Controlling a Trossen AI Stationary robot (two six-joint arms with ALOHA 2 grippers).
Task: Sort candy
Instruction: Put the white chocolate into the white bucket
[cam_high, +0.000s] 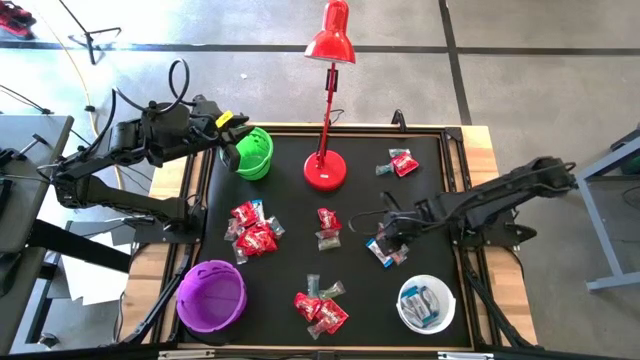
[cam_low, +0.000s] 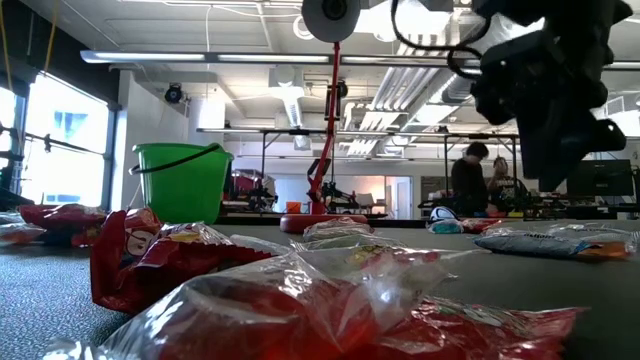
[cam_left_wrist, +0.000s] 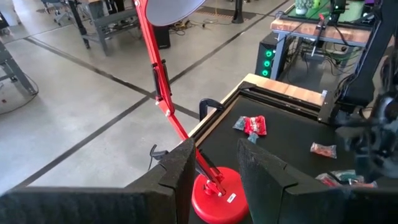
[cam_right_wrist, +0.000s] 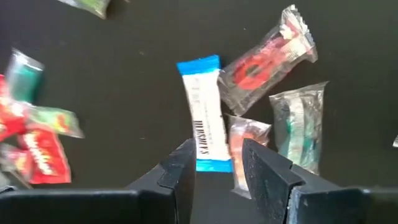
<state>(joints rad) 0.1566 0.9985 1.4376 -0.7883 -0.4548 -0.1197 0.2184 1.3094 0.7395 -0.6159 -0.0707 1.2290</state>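
Two dark, jointed arms trail looped black cables — the left gripper (cam_high: 232, 135) carries a yellow-green tag, and the right gripper (cam_right_wrist: 217, 165) has matte, blocky black fingers.

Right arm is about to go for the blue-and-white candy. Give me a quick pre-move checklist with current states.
1. right gripper open, fingers either side of the blue-and-white candy: ok.
2. Nothing held between its fingers: ok.
3. Target clear of neighbours: not ok; a clear red-printed candy and an orange-tinted one lie right beside it.
4. white bowl open and near, already holding blue-and-white pieces: ok.
5. left gripper parked at the green bowl, away from the right arm: ok.
6. Height of the right fingers above the mat: cannot tell.
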